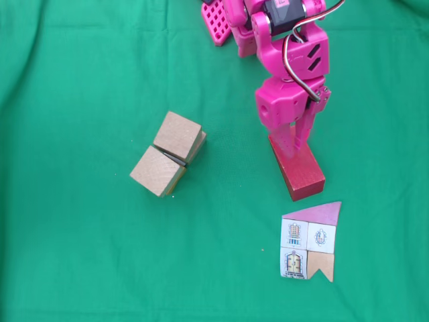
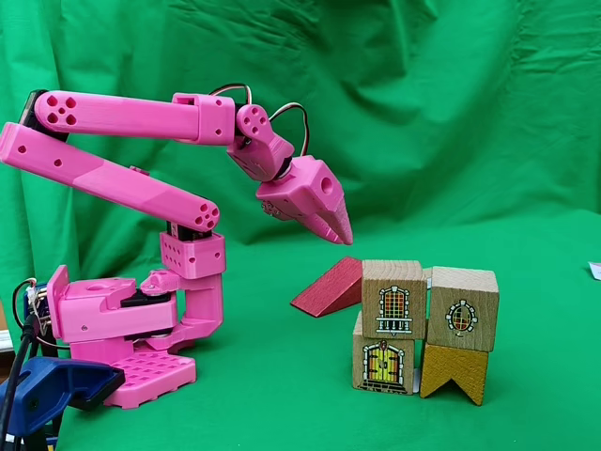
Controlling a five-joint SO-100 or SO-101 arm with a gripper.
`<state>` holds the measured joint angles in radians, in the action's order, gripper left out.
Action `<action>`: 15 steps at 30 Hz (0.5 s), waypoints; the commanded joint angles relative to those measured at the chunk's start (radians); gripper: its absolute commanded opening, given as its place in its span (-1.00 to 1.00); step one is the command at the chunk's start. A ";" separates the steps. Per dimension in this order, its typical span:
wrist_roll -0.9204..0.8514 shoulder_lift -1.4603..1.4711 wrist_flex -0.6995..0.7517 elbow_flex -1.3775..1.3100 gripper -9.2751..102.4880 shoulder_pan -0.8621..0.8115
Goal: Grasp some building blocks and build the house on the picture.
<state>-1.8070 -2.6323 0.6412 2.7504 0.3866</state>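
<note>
Gripper (image 1: 293, 139) above brick (image 1: 299, 169) far end, jaws apparently narrow, empty. Brick rigid, smooth (likely light); grip across narrow width.

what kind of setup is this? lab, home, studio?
Likely a hobby tabletop rig, not a lab: green cloth draped as table cover and backdrop, a pink printed arm, wooden toy blocks.

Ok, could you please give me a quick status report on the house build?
End effector just above red brick, jaws unclear. Two light-brown cubes touching, left of it in a fixed view. House not yet built. Nothing in the way.
</note>
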 commanded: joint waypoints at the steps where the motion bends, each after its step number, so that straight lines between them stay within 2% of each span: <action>1: 0.005 -0.055 -0.015 0.014 -0.82 0.028; 15: 0.005 -0.091 -0.015 0.097 -0.82 0.020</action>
<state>-1.8070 -2.7228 0.6412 2.8547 0.4126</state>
